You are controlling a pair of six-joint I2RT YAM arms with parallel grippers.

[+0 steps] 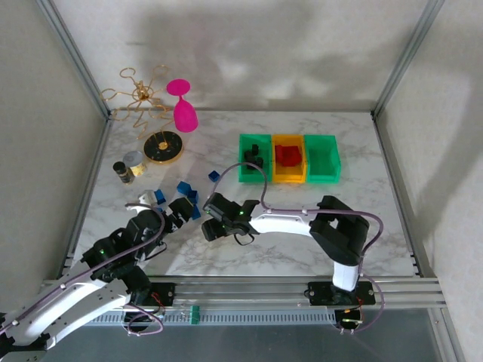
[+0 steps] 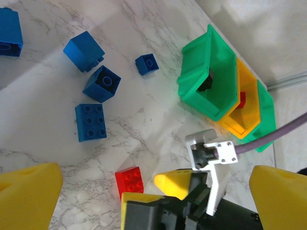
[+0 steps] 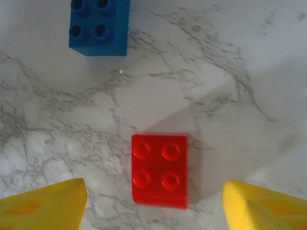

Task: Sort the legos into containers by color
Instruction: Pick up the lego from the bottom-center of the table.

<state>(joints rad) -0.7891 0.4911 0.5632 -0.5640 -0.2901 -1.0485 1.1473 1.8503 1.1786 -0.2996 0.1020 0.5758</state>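
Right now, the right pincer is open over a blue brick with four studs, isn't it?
Not quite. The brick between the fingers of the open right pincer is a red brick, not blue. It does have four studs, as the right wrist view shows. A blue brick lies farther off.

Left pincer (image 2: 154,194), right pincer (image 3: 154,203): both spread wide.
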